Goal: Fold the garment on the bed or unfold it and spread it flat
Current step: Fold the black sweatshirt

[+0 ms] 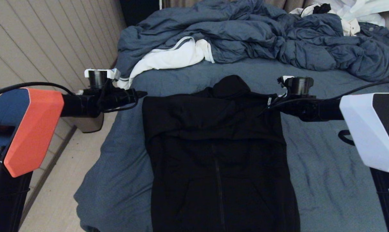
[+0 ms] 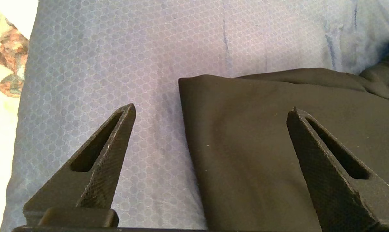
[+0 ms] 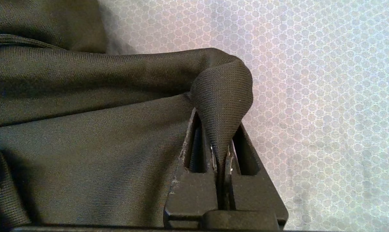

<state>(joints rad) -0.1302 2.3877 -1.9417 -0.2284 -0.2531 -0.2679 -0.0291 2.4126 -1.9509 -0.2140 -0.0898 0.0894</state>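
The black hooded garment [image 1: 217, 148] lies front up on the bed [image 1: 326, 174], zipper running down its middle, hood [image 1: 230, 87] toward the far side, sleeves folded in. My left gripper [image 1: 143, 94] hovers at its far left shoulder corner, open; one finger [image 2: 117, 141] is over the sheet, the other finger [image 2: 313, 151] over the black cloth [image 2: 265, 138]. My right gripper [image 1: 269, 102] is at the far right shoulder corner, shut on a pinched fold of the garment [image 3: 222, 96], with the rest of the cloth [image 3: 85, 141] spreading away from it.
A rumpled blue-grey duvet [image 1: 246, 35] with white lining [image 1: 168, 59] fills the far side of the bed. White clothing [image 1: 349, 13] lies at the far right. A panelled wall [image 1: 46, 42] and pale floor [image 1: 62, 193] run along the left edge of the bed.
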